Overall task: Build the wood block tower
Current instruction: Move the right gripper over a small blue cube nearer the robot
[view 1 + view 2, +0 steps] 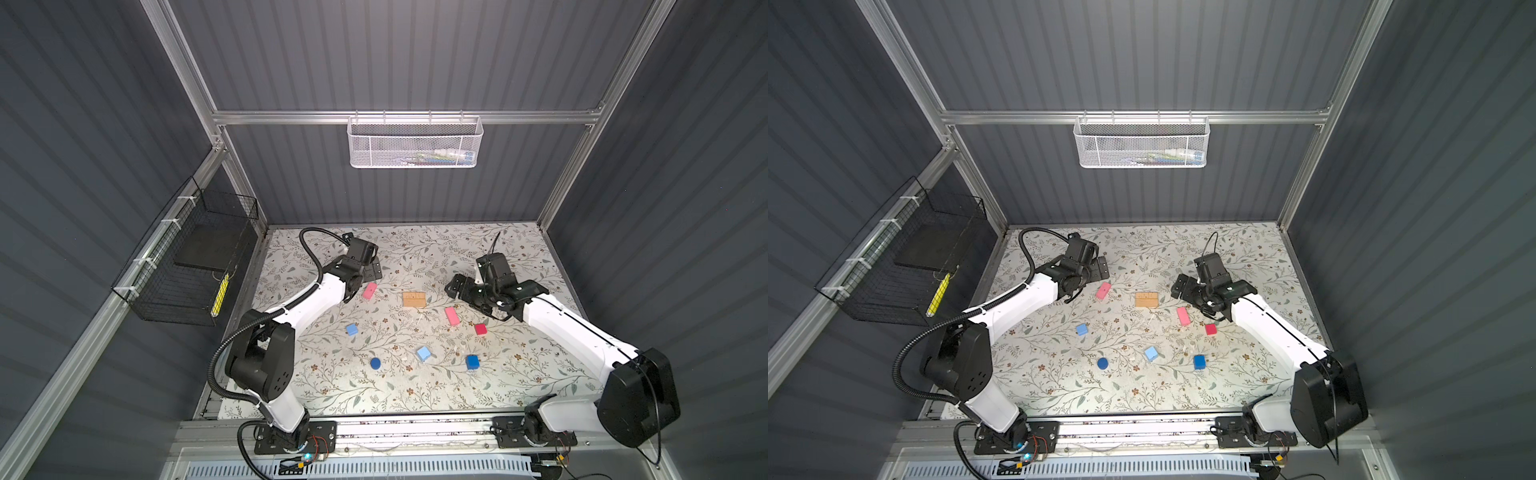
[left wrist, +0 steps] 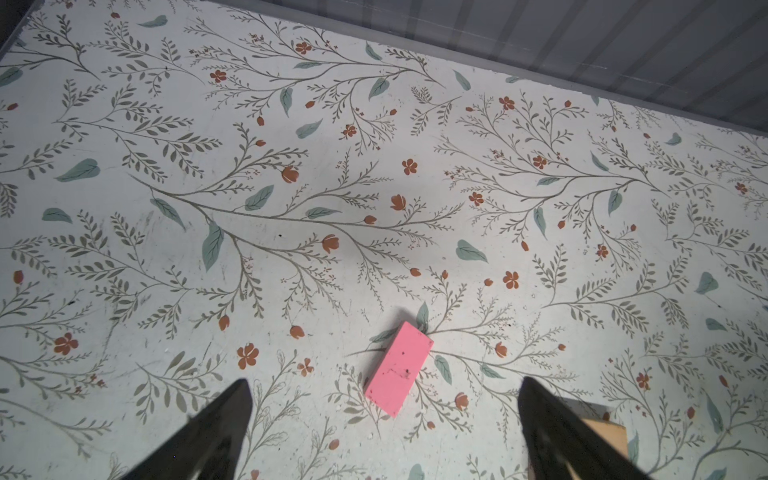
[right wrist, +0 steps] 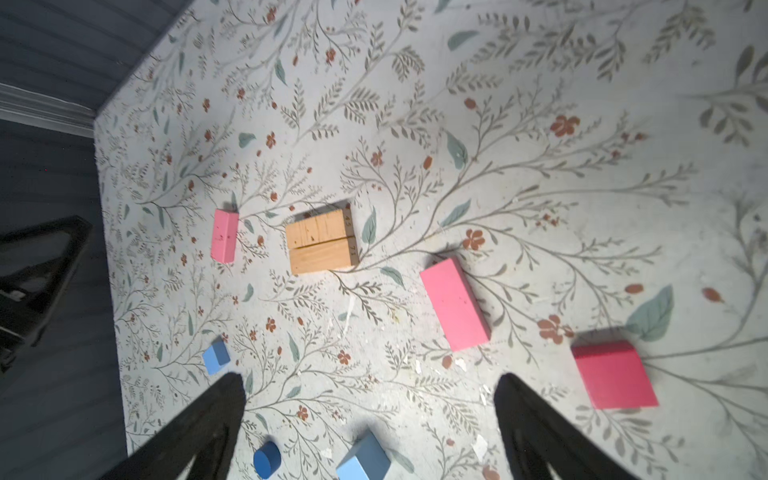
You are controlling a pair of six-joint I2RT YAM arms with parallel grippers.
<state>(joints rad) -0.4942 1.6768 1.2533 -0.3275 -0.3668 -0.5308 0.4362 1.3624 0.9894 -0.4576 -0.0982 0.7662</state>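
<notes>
Left gripper (image 1: 374,271): jaws spread wide with nothing held. In the left wrist view both fingers (image 2: 224,432) stand over the table (image 1: 374,399), and the left-side pink oblong (image 2: 399,370) lies flat just ahead of the tips, untouched. Right gripper (image 3: 369,378): jaws likewise apart and empty, poised above the table. The right-side pink oblong (image 3: 455,303) and the red cube (image 3: 614,374) lie ahead of its tips, and neither is in contact with them. In both top views the left gripper stands over the far left part of the table and the right gripper over the far right part, each pointing toward the middle. Between the two grippers lie the two tan oblongs (image 1: 414,299), flat, with their long sides touching to form one square pad. The left-side pink oblong sits near the pad's left edge, apart from it. The right-side pink oblong sits off the pad's right front corner, also apart. The red cube is near that oblong, on the side away from the pad. Closer to the arm bases are a mid-blue cube (image 1: 352,329) at the left, then the dark blue disc (image 1: 375,363), a light blue cube (image 1: 423,353) and a deep blue cube (image 1: 472,362), all well apart from one another. Every block rests directly on the table, and no block sits on another.
</notes>
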